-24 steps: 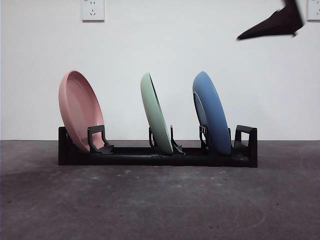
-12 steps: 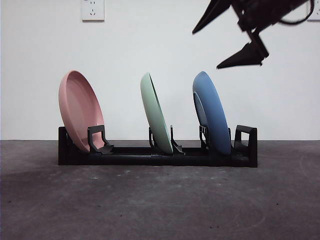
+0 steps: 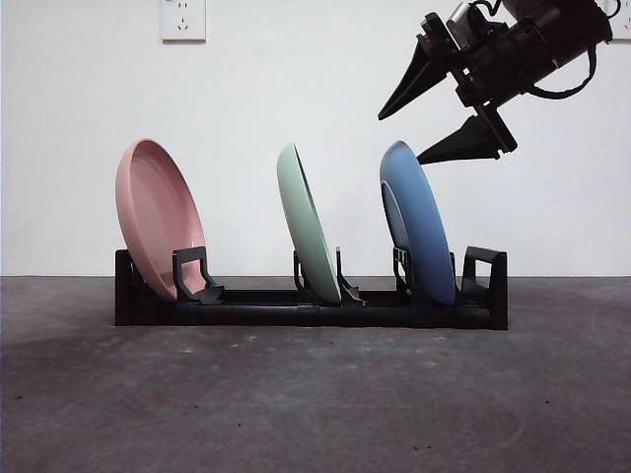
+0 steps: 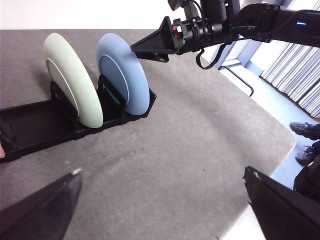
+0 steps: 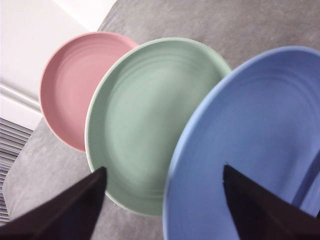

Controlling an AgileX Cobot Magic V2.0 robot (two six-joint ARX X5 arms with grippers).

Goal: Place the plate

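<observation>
We note three plates upright in the black rack (image 3: pixel 311 310): pink plate (image 3: pixel 158 217), green plate (image 3: pixel 308 225), blue plate (image 3: pixel 418 223). Right gripper (image 3: pixel 404 135) hangs just above the blue plate's top rim, jaws spread wide and empty, one on each side of the rim. Left gripper (image 4: pixel 160 210) waits high over the table (image 4: pixel 190 150), jaws apart, holding nothing. Our worry: a skewed descent could knock the rim, tipping the blue plate toward the green one or dragging the rack.
</observation>
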